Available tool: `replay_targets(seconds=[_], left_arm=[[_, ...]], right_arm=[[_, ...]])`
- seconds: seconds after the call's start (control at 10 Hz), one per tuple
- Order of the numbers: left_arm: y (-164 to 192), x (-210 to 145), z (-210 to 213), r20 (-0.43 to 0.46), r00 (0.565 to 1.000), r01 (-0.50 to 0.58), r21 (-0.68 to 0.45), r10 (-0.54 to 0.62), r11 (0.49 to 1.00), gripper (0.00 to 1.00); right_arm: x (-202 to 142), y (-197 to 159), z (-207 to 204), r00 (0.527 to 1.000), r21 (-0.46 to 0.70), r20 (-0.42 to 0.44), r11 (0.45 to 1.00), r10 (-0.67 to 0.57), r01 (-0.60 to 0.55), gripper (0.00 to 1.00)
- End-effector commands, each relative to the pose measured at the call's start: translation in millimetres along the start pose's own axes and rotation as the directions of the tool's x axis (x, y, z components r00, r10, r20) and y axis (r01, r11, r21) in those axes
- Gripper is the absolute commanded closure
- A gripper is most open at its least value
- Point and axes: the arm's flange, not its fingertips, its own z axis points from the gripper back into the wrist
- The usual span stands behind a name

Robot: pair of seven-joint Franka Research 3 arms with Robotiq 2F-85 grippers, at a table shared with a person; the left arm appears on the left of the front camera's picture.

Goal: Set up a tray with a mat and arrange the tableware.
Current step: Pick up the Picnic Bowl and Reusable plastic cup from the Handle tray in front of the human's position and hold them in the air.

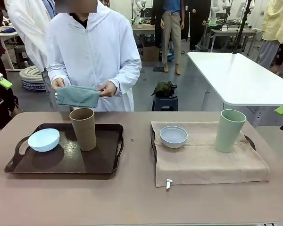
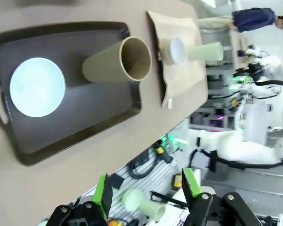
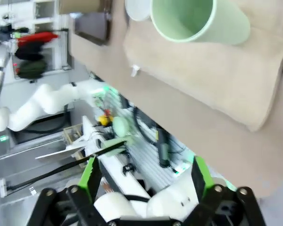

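A brown table is being shared by two settings. On the robot's left side a dark brown rectangular tray is lying without a mat. On the right a second tray is being covered by a beige cloth mat. A folded teal cloth is being held in the person's hands just beyond the dark tray's far rim.

A tall tan brown handleless cup is standing upright on the dark tray, its long axis vertical. A small pale blue round bowl is sitting just beside it, toward the table's left end. A tall pale green handleless cup and a small greyish white round bowl are standing apart on the beige mat.

The left gripper is being held with fingers spread and nothing between them. The dark tray lies ahead of it, well apart. This arm is judged the nearer one for clearing the tan cup and blue bowl so the teal cloth can be laid. The right gripper is likewise spread and empty, the green cup lying ahead of it.
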Motion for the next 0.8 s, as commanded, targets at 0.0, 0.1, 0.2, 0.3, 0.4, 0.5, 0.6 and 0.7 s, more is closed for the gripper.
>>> replay_targets(seconds=[0.0, 0.1, 0.2, 0.3, 0.4, 0.5, 0.6, 0.7], left_arm=[[15, -27, -9, 0.035, 0.999, 0.001, -0.098, 0.002, 0.995, 0.21], [23, -44, -9, 0.055, 0.998, -0.014, -0.126, 0.021, 0.992, 0.21], [36, -51, -9, 0.077, 0.996, -0.038, -0.164, 0.051, 0.986, 0.21], [44, -59, -9, 0.11, 0.992, -0.045, -0.197, 0.068, 0.979, 0.21], [49, -66, -6, 0.148, 0.986, -0.046, -0.211, 0.079, 0.976, 0.21], [51, -65, -4, 0.174, 0.981, -0.046, -0.208, 0.084, 0.977, 0.21], [51, -60, -4, 0.187, 0.978, -0.049, -0.198, 0.087, 0.979, 0.21], [51, -57, -4, 0.199, 0.976, -0.048, -0.191, 0.087, 0.98, 0.21]], right_arm=[[9, -6, 5, 1.0, 0.102, 0.004, 0.995, 0.016, -0.016, 0.0], [6, -8, -1, 1.0, 0.14, 0.003, 0.99, 0.015, -0.015, 0.0], [5, -12, -3, 1.0, 0.158, 0.017, 0.987, 0.013, -0.015, 0.0], [3, -14, -6, 0.999, 0.171, 0.031, 0.985, 0.012, -0.017, 0.0], [-1, -15, -14, 1.0, 0.172, 0.022, 0.985, 0.013, -0.017, 0.0], [-3, -15, -17, 0.999, 0.153, 0.033, 0.988, -0.007, 0.002, 0.0], [-7, -15, -17, 0.996, 0.132, 0.062, 0.99, -0.061, 0.053, 0.0], [-10, -18, -18, 0.985, 0.129, 0.103, 0.984, -0.139, 0.126, 0.0]])
